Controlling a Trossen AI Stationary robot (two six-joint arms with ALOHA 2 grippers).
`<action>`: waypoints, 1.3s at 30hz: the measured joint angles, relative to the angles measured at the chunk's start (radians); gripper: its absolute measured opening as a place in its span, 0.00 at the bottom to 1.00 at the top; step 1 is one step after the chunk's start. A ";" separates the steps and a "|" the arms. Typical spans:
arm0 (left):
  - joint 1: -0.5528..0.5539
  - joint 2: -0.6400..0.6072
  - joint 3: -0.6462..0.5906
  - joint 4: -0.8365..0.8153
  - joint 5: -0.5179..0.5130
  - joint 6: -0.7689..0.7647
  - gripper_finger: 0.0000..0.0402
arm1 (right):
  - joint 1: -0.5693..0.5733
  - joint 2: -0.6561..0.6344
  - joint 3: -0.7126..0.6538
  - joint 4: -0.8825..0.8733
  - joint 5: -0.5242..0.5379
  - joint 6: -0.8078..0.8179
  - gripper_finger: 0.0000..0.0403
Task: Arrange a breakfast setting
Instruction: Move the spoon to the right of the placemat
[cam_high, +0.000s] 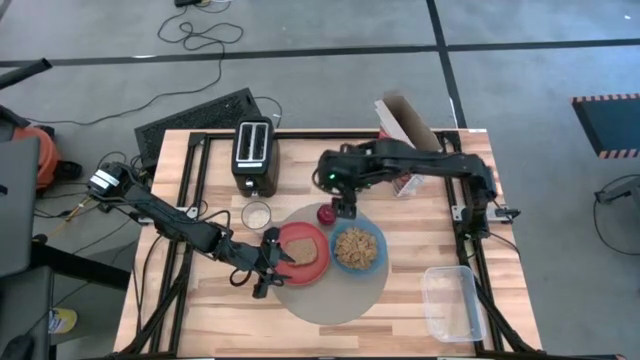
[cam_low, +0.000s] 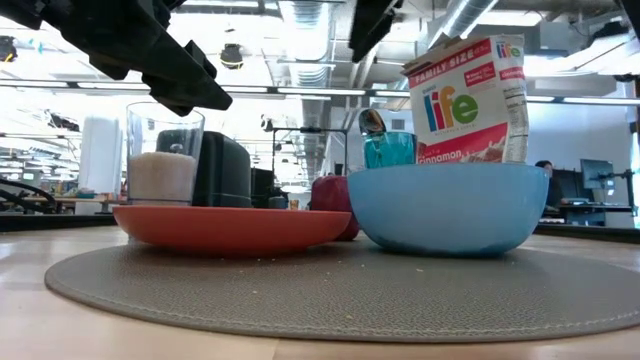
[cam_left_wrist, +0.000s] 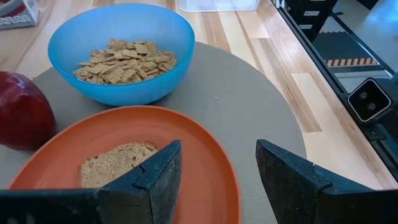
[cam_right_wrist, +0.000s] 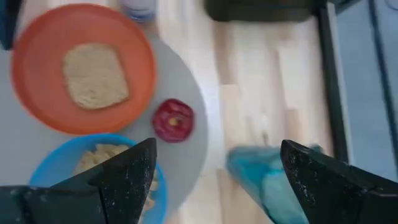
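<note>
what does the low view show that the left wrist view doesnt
Only the low view shows the teal tumbler with a spoon in it, the clear glass and the black toaster.

Only the left wrist view shows the toast slice on the plate and the cereal squares inside the bowl.

Both show the red-orange plate, the blue bowl, the red fruit and the round mat.

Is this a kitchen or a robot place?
More likely a robot lab or workshop than a kitchen. The breakfast things sit on a wooden table in a black metal frame, loose cables lie on the bare floor, and open ceiling pipes show behind.
</note>
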 joint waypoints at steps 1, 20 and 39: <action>0.000 0.000 0.000 0.000 -0.002 0.000 0.48 | -0.005 -0.017 -0.015 0.003 0.012 0.000 0.91; 0.000 0.000 0.000 0.004 -0.052 0.001 0.48 | -0.174 -0.233 -0.421 0.329 0.014 0.002 0.91; 0.000 0.001 0.000 0.002 -0.061 -0.005 0.48 | -0.243 -0.100 -0.420 0.345 0.070 -0.085 0.66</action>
